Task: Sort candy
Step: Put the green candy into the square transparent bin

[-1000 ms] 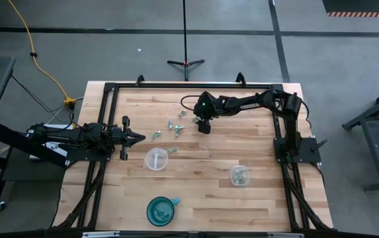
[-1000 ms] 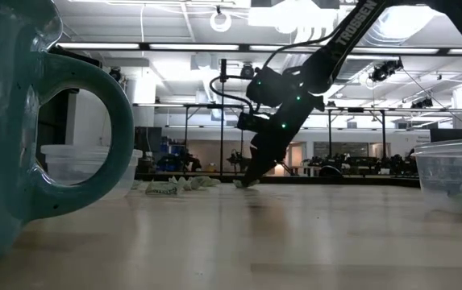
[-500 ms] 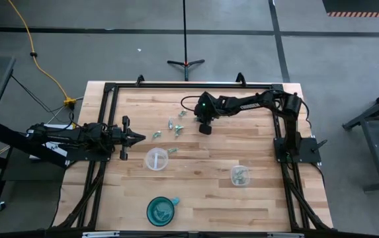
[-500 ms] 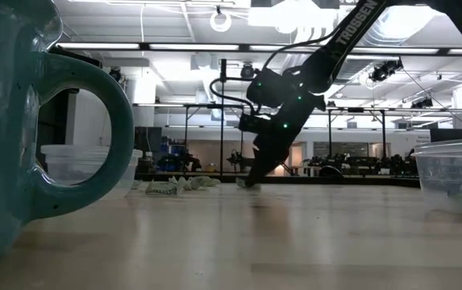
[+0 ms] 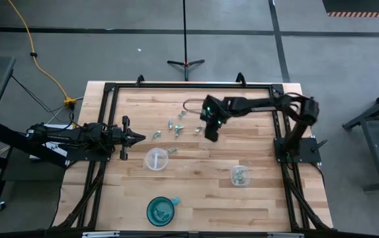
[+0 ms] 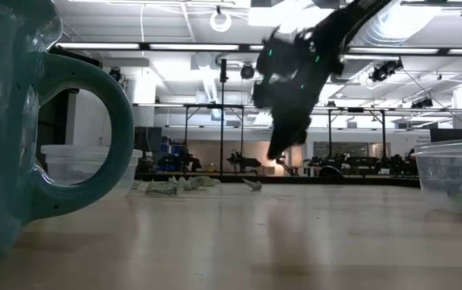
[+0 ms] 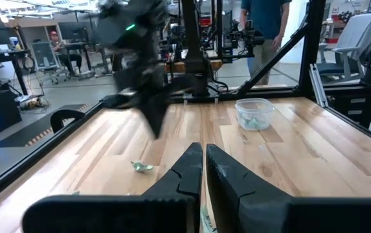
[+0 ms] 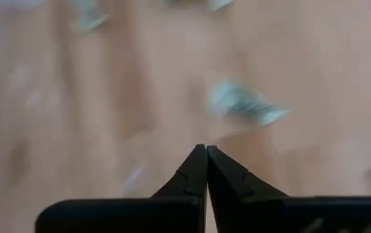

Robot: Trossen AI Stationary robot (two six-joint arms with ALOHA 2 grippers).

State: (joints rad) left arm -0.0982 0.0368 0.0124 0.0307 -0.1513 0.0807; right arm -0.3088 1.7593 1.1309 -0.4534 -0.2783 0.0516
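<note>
Dark and pressed tip to tip, the fingers of our right gripper (image 8: 206,150) show nothing between them, so we judge that it carries no sweet; it hangs above the pale wooden table (image 5: 262,198), clear of the boards in the low view. Just beside it lies one small pale green wrapped candy (image 6: 251,184), and most of the other loose candies (image 5: 174,125) sit scattered nearer our left arm. Farther out stand an empty clear plastic cup (image 5: 156,159) and a second clear cup (image 5: 240,175) already holding a few green sweets, probably the sorting target. Our left gripper (image 7: 204,153) waits at the table's left edge, fingers slightly apart. A round teal mug (image 5: 161,210) sits nearest the front.
</note>
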